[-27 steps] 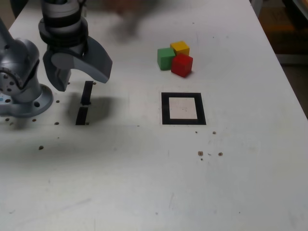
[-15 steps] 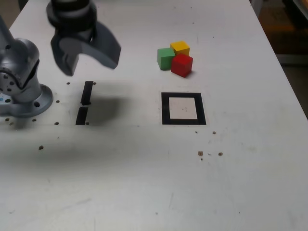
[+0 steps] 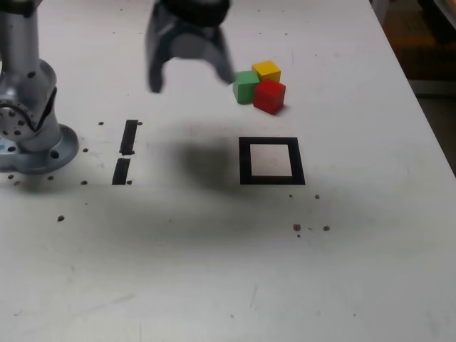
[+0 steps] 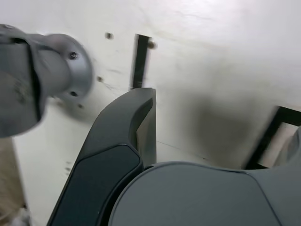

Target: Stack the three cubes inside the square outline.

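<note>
Three cubes sit bunched together on the white table: green point(image 3: 245, 86), yellow point(image 3: 267, 70) and red point(image 3: 269, 96). The square outline point(image 3: 271, 161) of black tape lies just in front of them, with nothing inside it. My gripper point(image 3: 189, 77) hangs above the table to the exterior view's left of the green cube, its jaws open and empty. In the wrist view one dark finger point(image 4: 136, 122) shows, with a corner of the square outline point(image 4: 273, 134) beyond it; the cubes are out of that view.
Two short black tape strips point(image 3: 125, 151) lie at the exterior view's left, near the arm's grey base point(image 3: 32, 135). One strip point(image 4: 139, 61) and the arm's base point(image 4: 44, 80) appear in the wrist view. Small dark specks point(image 3: 306, 228) dot the table.
My gripper has risen and swung from above the tape strips toward the exterior view's right, ending close to the green cube. The cubes have not moved.
</note>
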`<control>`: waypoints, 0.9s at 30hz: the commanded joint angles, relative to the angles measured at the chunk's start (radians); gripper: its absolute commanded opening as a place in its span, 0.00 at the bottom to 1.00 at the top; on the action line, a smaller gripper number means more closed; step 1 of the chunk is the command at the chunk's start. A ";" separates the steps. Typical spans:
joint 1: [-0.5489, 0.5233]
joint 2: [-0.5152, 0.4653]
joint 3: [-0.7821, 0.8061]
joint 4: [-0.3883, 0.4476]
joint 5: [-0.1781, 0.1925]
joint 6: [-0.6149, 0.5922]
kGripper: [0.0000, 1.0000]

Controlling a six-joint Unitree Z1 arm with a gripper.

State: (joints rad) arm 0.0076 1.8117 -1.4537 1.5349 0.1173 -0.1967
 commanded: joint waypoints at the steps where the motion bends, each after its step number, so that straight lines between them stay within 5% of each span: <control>1: 0.011 -0.002 -0.286 -0.034 -0.011 -0.062 0.99; 10: 0.074 0.037 -0.191 -0.160 -0.034 -0.210 0.99; 27: 0.250 0.189 -0.070 -0.307 -0.141 -0.185 0.94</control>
State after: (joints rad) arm 0.2542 1.9901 -1.5184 1.2298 -0.0211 -0.3823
